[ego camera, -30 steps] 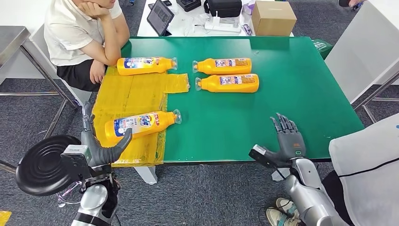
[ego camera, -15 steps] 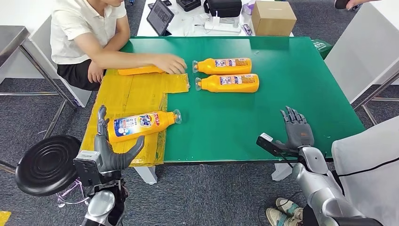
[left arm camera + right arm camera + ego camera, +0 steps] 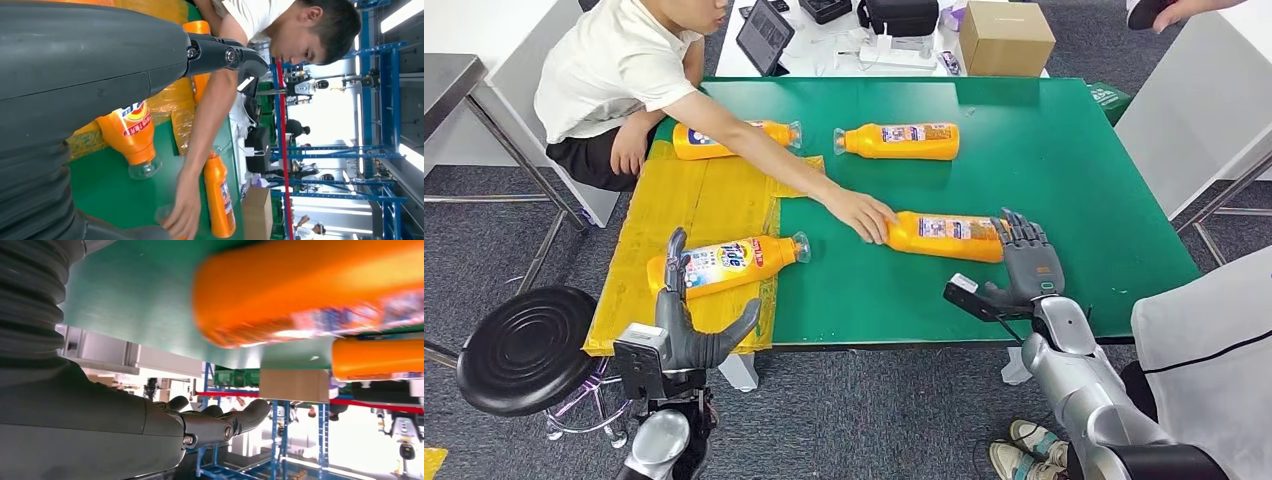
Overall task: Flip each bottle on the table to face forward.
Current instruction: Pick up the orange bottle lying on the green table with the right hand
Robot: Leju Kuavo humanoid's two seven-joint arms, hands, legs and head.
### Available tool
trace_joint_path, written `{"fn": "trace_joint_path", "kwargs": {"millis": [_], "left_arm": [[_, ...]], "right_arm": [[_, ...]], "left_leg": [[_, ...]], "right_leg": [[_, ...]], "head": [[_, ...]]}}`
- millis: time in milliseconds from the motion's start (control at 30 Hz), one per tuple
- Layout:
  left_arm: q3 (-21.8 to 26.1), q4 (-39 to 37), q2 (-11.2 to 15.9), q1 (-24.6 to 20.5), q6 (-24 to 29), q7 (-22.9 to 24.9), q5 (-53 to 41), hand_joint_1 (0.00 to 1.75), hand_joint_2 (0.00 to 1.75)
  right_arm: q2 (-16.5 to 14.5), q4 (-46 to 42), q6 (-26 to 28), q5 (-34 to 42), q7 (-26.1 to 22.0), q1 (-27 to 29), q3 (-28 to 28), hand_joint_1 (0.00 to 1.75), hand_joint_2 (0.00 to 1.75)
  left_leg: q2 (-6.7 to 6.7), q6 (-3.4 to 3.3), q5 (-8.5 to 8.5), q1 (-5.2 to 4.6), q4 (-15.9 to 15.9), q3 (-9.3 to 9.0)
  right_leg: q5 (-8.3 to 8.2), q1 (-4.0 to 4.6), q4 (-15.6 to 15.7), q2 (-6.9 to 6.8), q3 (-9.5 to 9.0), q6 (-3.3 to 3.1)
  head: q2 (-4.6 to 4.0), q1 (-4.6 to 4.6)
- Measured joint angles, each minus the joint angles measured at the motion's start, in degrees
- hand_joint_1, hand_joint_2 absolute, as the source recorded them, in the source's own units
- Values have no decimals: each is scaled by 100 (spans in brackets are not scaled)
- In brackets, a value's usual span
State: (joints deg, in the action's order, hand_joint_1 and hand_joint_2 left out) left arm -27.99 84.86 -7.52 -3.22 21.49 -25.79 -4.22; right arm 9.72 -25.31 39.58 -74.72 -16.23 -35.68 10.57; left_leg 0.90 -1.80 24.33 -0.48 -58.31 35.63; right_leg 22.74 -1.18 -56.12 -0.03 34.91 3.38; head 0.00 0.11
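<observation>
Four orange detergent bottles lie on the green table (image 3: 1064,150) while a person reaches across it.

Nearest me on the left, the left robot hand (image 3: 686,320) is raised at the table's front edge, fingers spread and holding nothing, just short of the front-left bottle (image 3: 724,263) on the yellow sheet (image 3: 694,200). Farther back lies the rear-left bottle (image 3: 724,138), partly behind the person's arm (image 3: 754,150). The rear-middle bottle (image 3: 899,141) rests alone on the green. The person's hand (image 3: 864,215) is on the neck end of the front-right bottle (image 3: 944,235); the right robot hand (image 3: 1024,262), fingers apart and empty, stands at that bottle's base.
</observation>
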Motion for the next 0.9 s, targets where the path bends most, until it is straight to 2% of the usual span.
{"fn": "trace_joint_path", "kwargs": {"millis": [233, 433, 600, 900], "left_arm": [[-34, -61, -5, -3, 1, 0, 2, 0, 175], [-66, -89, -20, -42, -9, 4, 8, 0, 175], [-118, -111, -33, -94, -43, 23, 40, 0, 175], [-183, -150, -35, -121, -116, 27, 128, 0, 175]], "right_arm": [[-83, 11, -39, -66, 48, -34, 86, 0, 175], [-197, 91, -455, 167, 40, -94, 105, 0, 175], [-295, 167, -592, 187, 122, -106, 105, 0, 175], [-291, 333, -843, 180, 485, -147, 105, 0, 175]], "left_leg": [[0, 0, 0, 0, 0, 0], [-1, 0, 0, 0, 0, -1], [0, 0, 0, 0, 0, 0], [-1, 0, 0, -1, 0, 0]], "right_leg": [[0, 0, 0, 0, 0, 0], [0, 0, 0, 1, 1, 0], [0, 0, 0, 0, 1, 0], [0, 0, 0, 0, 1, 0]], "head": [[0, -1], [0, -1], [0, -1], [0, 0]]}}
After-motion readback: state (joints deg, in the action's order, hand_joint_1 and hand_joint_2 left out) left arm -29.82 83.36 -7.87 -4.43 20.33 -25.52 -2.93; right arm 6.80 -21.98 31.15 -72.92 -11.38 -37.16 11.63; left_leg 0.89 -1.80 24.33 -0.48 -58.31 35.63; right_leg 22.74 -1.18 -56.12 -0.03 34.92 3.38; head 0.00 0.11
